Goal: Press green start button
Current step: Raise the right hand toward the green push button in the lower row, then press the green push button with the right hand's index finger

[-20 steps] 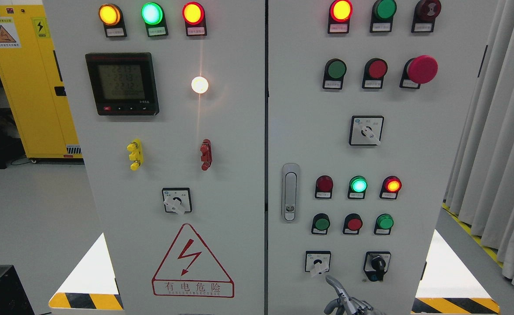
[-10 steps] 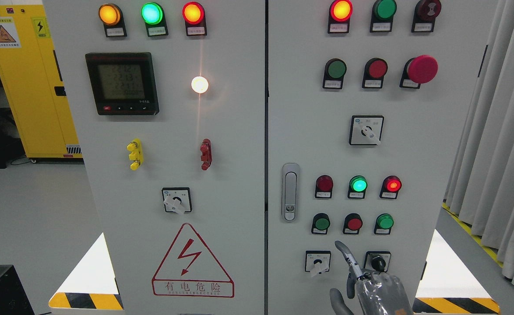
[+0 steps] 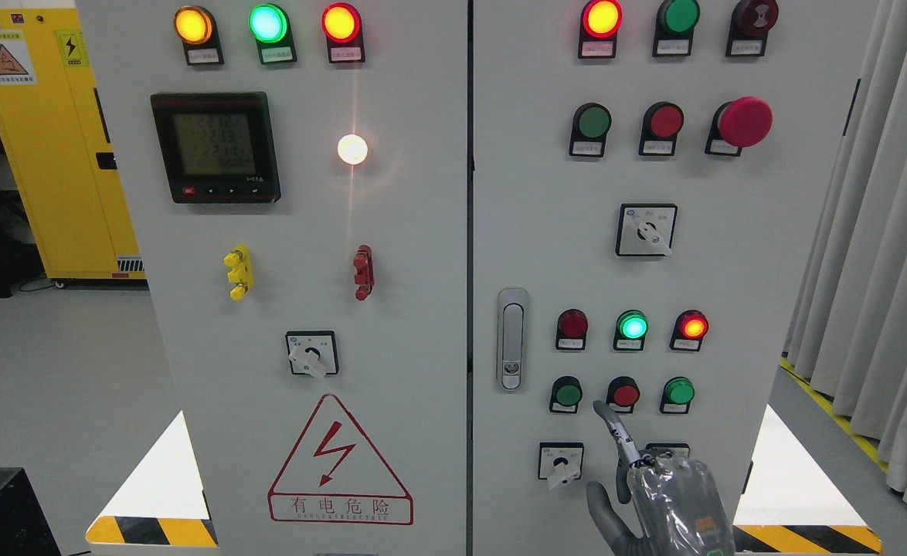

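Grey curtains (image 3: 871, 232) hang to the right of a pale cabinet (image 3: 438, 232) whose two doors carry lamps, buttons and switches. On the right door's lower row, the round green button (image 3: 568, 394) sits in a black collar at the left end, beside a red button (image 3: 624, 394) and another green one (image 3: 679, 391), with a rotary switch (image 3: 560, 462) below it. The right hand (image 3: 658, 494) rises from the bottom edge holding nothing, index finger (image 3: 614, 426) extended with its tip just below the red button and right of the green button, its other fingers curled, partly covering a black key switch (image 3: 666, 449).

The right hand (image 3: 666, 502) hid most of a black selector switch (image 3: 666, 448) behind it. Its wrist ran off the bottom edge. Button labels (image 3: 565, 407) above it were too small to read.
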Robot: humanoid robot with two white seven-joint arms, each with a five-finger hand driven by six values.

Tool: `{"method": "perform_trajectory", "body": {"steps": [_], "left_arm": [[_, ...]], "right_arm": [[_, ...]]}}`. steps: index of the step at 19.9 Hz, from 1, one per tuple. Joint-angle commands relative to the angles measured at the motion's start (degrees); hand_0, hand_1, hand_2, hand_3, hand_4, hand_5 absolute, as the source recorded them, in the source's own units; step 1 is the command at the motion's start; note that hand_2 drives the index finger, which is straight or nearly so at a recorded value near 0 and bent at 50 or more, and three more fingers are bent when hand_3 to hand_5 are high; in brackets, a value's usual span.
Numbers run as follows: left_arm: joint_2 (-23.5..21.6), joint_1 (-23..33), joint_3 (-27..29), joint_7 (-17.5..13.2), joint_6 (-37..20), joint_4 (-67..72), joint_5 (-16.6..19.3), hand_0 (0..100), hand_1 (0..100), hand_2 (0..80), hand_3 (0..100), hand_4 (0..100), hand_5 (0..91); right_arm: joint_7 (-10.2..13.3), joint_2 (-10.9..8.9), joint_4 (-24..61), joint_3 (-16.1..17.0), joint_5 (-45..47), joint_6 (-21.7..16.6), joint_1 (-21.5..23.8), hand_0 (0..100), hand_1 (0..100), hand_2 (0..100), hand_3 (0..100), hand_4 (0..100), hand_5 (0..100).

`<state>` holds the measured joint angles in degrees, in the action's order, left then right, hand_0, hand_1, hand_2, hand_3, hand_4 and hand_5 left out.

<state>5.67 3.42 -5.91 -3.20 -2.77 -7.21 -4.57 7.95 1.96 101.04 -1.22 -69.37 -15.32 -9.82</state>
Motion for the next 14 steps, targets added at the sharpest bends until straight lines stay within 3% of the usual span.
{"method": "perform_trajectory", "body": {"steps": [1, 14], "left_arm": [[-0.05, 0.01, 0.02, -0.14, 0.05, 0.0, 0.0, 12, 56, 0.0, 0, 0, 0.0], [-0.05, 0.01, 0.02, -0.14, 0.05, 0.0, 0.09, 12, 56, 0.0, 0, 0, 0.0]], "right_arm": [[-0.04, 0.23, -1.55, -1.59, -0.58, 0.02, -0.9, 61, 90, 0, 90, 96, 100], [-0.13, 0.23, -4.01, -2.56, -0.94, 0.02, -2.04, 65, 90, 0, 90, 96, 100]]}}
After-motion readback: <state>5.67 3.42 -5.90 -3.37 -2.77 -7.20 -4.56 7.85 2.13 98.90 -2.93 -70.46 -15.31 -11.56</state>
